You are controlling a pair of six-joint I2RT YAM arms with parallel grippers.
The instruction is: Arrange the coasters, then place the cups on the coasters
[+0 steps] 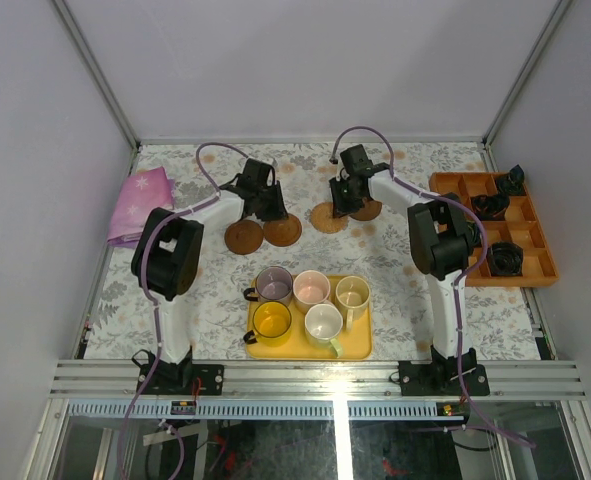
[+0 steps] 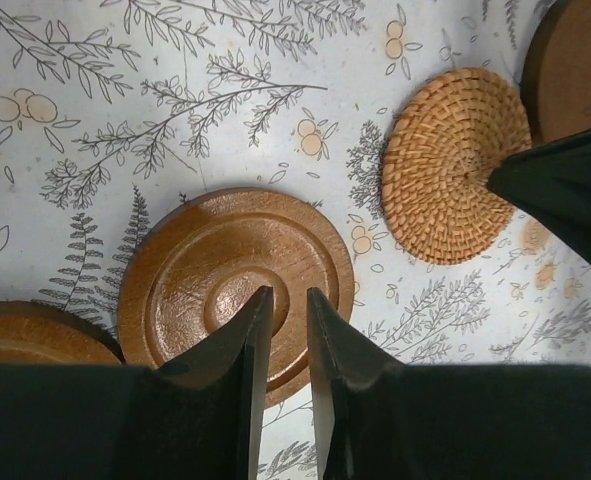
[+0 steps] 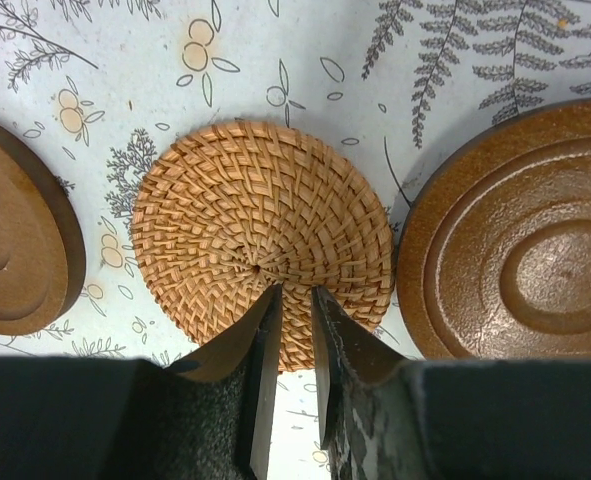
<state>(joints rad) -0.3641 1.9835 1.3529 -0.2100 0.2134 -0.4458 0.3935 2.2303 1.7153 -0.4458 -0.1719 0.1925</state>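
Observation:
Two wooden coasters (image 1: 243, 237) (image 1: 282, 230) lie at mid-left, and a woven coaster (image 1: 327, 217) with another wooden coaster (image 1: 366, 210) lies at mid-right. My left gripper (image 2: 287, 292) hovers over the centre of a wooden coaster (image 2: 235, 280); its jaws stand a narrow slit apart with nothing between them. My right gripper (image 3: 295, 288) is poised over the middle of the woven coaster (image 3: 262, 240), also barely open and holding nothing. Several cups, among them a yellow one (image 1: 272, 320), a pink one (image 1: 311, 289) and a cream one (image 1: 352, 293), stand on the yellow tray (image 1: 360, 347).
An orange compartment box (image 1: 541, 268) with black parts sits at the right edge. A pink cloth (image 1: 140, 205) lies at the far left. More wooden coasters flank the woven one in the right wrist view (image 3: 515, 260) (image 3: 20, 250).

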